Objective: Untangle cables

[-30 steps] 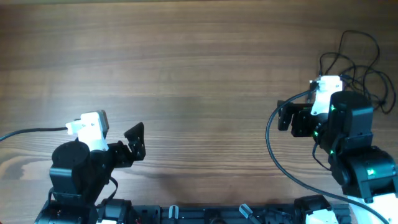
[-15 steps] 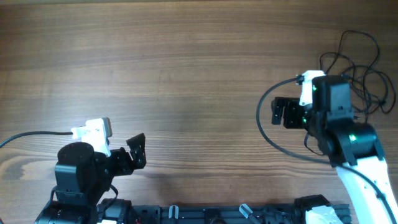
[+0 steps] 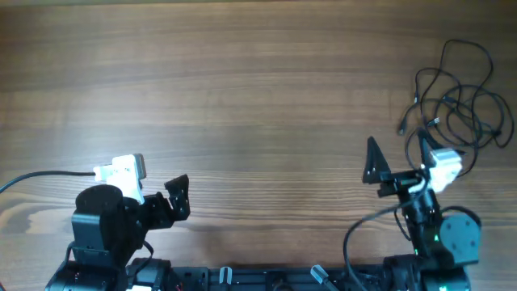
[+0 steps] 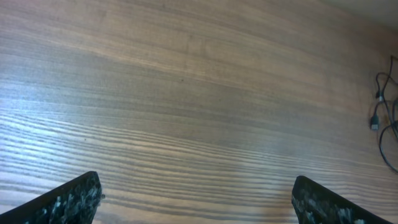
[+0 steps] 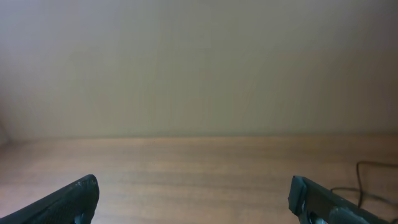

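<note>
Cables [image 3: 457,95] lie in a loose tangle of black loops at the far right of the table [image 3: 242,89], seen from overhead, with 2 small plug ends [image 3: 401,127] trailing off the bunch's near-left side. The bunch looks longer along the table's depth than across it, from those plugs out to a big loop at the far edge. The right gripper [image 3: 397,158] sits just on the near side of it, touching no strand, fingers spread. The left gripper [image 3: 179,196] is low at the left, well apart from the tangle, and holds nothing I can see. In the left wrist view, the left gripper [image 4: 196,183] shows its 2 fingers [image 4: 68,199] wide apart in the bottom corners with bare wood between them. The cables [image 4: 387,106] only peek in at the right edge, 1 plug [image 4: 375,122] hanging there. In the right wrist view, the right gripper [image 5: 194,182] is likewise wide open and empty, aimed level across the table toward a plain wall [image 5: 199,62]. Two strands of the cables [image 5: 367,167] cross the lower right corner. So the tangle lies off to the right of these fingers' line, and the right arm is much the nearer. I judge it would have to turn right and tip down to reach the plugs.
</note>
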Available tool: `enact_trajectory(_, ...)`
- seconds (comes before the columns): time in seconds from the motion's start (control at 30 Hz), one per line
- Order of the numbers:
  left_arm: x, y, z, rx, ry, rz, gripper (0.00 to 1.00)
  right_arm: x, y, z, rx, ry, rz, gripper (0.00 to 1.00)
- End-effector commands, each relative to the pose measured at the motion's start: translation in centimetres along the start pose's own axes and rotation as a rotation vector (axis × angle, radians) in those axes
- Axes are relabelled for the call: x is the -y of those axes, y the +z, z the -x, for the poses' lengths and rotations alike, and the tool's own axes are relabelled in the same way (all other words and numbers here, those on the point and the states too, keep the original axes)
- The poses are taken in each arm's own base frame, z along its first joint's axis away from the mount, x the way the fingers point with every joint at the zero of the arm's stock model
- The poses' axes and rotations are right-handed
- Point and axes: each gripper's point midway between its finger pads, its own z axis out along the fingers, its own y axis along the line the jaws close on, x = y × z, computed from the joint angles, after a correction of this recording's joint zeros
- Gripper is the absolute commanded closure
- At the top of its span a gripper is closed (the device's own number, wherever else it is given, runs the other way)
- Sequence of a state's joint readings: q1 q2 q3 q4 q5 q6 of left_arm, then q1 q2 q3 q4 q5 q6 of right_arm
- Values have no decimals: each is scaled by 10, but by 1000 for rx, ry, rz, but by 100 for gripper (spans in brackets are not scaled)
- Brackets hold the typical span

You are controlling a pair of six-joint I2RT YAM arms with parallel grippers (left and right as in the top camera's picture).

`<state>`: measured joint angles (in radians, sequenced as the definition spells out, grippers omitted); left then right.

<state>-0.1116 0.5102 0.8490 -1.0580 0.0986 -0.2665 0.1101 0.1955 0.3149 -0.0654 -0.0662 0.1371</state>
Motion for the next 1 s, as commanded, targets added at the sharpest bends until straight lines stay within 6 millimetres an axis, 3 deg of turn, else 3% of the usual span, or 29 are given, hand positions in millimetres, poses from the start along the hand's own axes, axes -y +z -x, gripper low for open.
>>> enact_trajectory(0.0, -1, 0, -1, 2, 23, 2, 0, 12, -10, 4, 67, -7, -68, 0)
enact_trajectory(0.37, -1, 0, -1, 2, 23, 2, 0, 21, -16, 6, 345, -23, -75, 0)
enact_trajectory(0.43, -1, 0, -1, 2, 23, 2, 0, 25, -14, 0, 326, -48, -95, 0)
enact_trajectory(0.5, -1, 0, -1, 2, 23, 2, 0, 23, -9, -15, 260, -110, -89, 0)
enact_trajectory(0.67, -1, 0, -1, 2, 23, 2, 0, 28, -1, -88, -42, -110, -78, 0)
enact_trajectory(0.97, -1, 0, -1, 2, 23, 2, 0, 23, -1, -89, -49, -152, -48, 0)
